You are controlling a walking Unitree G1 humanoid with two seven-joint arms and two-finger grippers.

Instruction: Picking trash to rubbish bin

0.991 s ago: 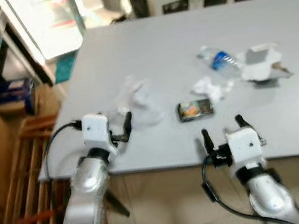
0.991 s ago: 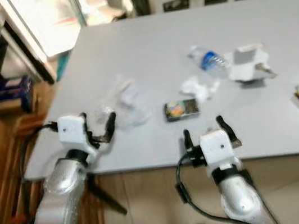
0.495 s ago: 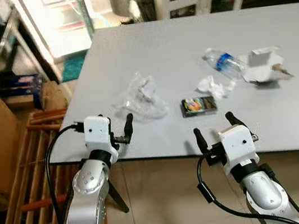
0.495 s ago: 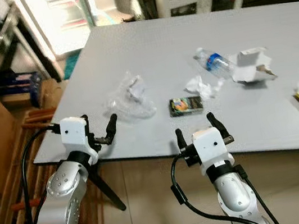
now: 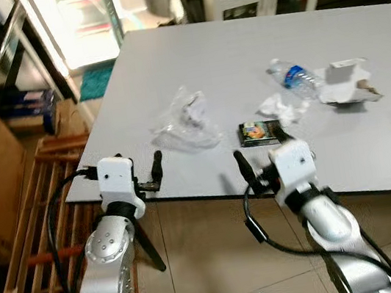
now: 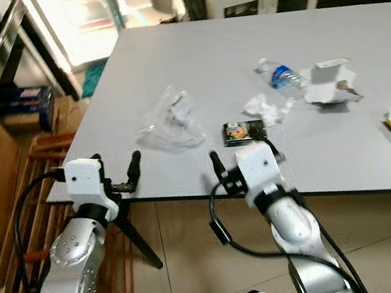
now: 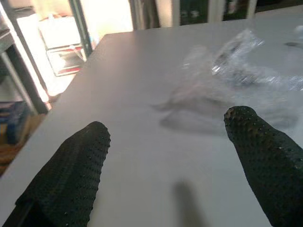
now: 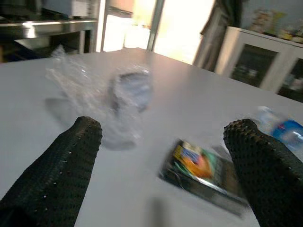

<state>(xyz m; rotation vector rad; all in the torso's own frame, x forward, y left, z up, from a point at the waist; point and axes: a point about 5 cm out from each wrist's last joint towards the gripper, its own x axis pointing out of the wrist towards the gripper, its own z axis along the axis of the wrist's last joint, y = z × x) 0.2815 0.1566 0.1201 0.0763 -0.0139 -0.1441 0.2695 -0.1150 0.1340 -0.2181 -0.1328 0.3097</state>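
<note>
**At the table's near edge, the right gripper closing in on the litter**

Across the wide grey table [image 5: 189,58], smooth and matt, the trash is lying in a loose row, and the robot is now standing slightly farther from it than a second ago — the whole scene has shifted and sharpened as the camera moved. The right gripper [image 5: 260,157] has moved forward over the table, just beside the small printed packet [image 5: 258,131]; its black, dimpled fingers are spread wide and holding nothing. The left gripper [image 5: 157,169] is hanging at the near edge, also wide apart and empty, facing the crumpled clear plastic bag [image 5: 185,120]. That suggests a first pick is being lined up; nothing has yet gone to a bin.

The plastic bag is the largest piece — thin, glossy, shapeless, likely to slip and collapse under the fingers. Next is the torn white carton [image 5: 345,82], stiff and angular, then the clear water bottle [image 5: 292,77] with a blue label, lying on its side. A wad of white tissue [image 5: 284,106] is sitting soft and creased between bottle and packet. The packet is flat, rectangular and shiny, lying almost flush with the surface.
</note>
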